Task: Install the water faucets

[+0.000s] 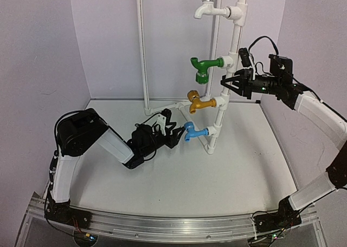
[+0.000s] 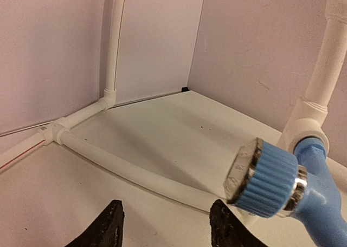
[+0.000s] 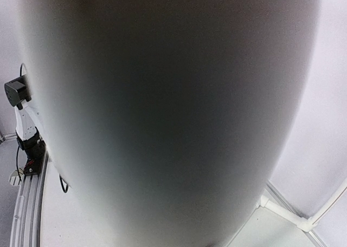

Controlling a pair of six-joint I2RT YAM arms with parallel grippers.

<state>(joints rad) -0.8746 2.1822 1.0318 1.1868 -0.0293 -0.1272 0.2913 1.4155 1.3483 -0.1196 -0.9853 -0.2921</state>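
A: Blue tap, where?

B: Seated at the lowest tee of the pipe, below the gold tap, with the silvery end turned away from the pipe.

A: And against the left gripper?

B: Off to one side of it. In the left wrist view, just above and beyond the fingertip on the pipe side, not between the two. Touching or apart: cannot tell.

A: Fingers there?

B: Spread apart, gripping nothing.

A: Right gripper?

B: Higher up the pipe, between the tees of the green tap and the gold tap. Pinched onto the pipe itself.

A: Anything hidden or hard to make out?

B: Plenty. Right wrist view swamped by a blurred grey-white mass, so close that no fingers can be picked out. Lower body of the blue tap cut off at the corner of the left wrist view. From above, left gripper dark against its own cables, fingertips barely separable.
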